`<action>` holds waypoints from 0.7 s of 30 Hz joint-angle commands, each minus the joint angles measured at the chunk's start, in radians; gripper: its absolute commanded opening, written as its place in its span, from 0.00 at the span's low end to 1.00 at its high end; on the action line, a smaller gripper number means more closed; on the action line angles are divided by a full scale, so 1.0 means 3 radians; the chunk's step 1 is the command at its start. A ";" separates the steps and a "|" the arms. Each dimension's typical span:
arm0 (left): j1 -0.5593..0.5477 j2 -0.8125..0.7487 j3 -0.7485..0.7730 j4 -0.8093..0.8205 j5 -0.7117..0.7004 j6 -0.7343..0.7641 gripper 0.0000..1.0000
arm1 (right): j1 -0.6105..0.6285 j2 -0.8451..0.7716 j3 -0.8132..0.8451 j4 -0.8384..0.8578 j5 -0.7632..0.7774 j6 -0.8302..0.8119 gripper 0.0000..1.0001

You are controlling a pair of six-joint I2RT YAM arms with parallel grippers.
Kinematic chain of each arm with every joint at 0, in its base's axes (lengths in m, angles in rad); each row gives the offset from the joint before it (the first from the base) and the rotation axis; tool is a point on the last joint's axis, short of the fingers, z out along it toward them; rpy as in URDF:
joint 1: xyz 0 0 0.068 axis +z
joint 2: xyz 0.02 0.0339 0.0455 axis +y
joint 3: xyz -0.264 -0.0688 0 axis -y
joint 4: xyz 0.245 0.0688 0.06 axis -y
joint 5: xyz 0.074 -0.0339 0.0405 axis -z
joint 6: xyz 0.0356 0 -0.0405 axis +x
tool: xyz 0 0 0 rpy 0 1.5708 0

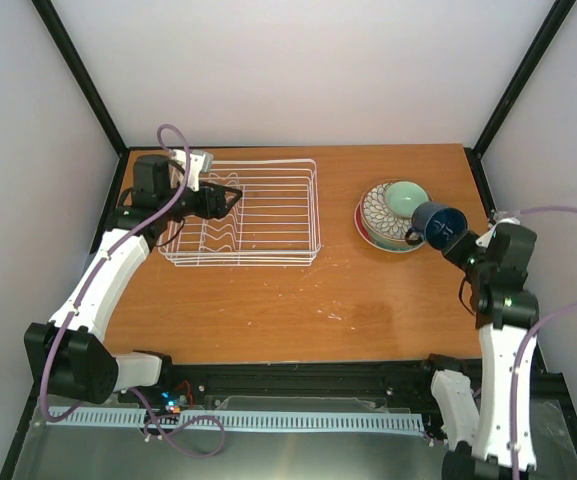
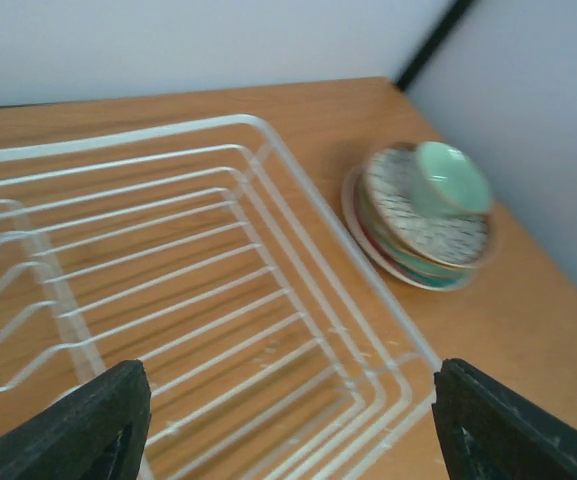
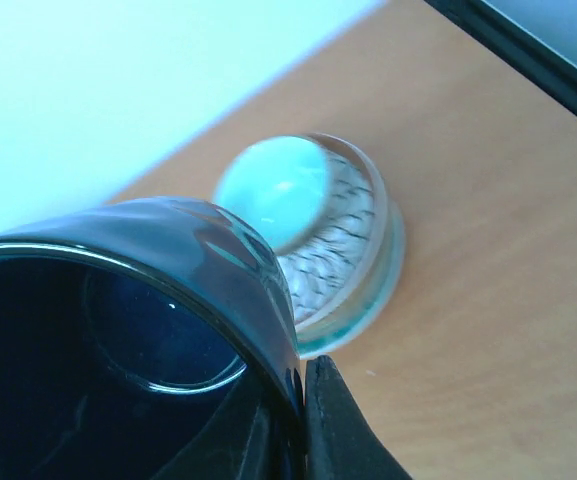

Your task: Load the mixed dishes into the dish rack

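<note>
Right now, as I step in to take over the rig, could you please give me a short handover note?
Left claw: open, holding nothing, over the dish rack.
Right claw: shut on the rim of the dark blue mug, which is tilted beside the stack.
Stack, on the right side of the table: mint-green bowl inside the patterned white bowl, on the plates.
Done: mug grasped. Nothing is in the rack yet.
Left: rack the mug, both bowls and the plates.

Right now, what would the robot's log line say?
right gripper: shut on tilted dark blue mug | left gripper: open over dish rack | dish rack: no dishes inside | mint-green bowl: in patterned white bowl on plates
</note>
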 commanded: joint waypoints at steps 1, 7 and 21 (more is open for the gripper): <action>-0.0032 -0.0018 0.0092 0.0161 0.1178 -0.0404 0.77 | 0.0013 -0.0421 -0.0417 0.1089 -0.0992 -0.0079 0.03; -0.0105 -0.0075 -0.0113 0.0608 0.1894 -0.1066 0.77 | 0.0586 -0.0297 -0.0915 0.2485 -0.1086 -0.0039 0.03; -0.0471 -0.0197 -0.0796 0.1532 0.1710 -0.2149 0.72 | 0.2775 0.1151 -0.0666 0.4546 0.0703 -0.1514 0.03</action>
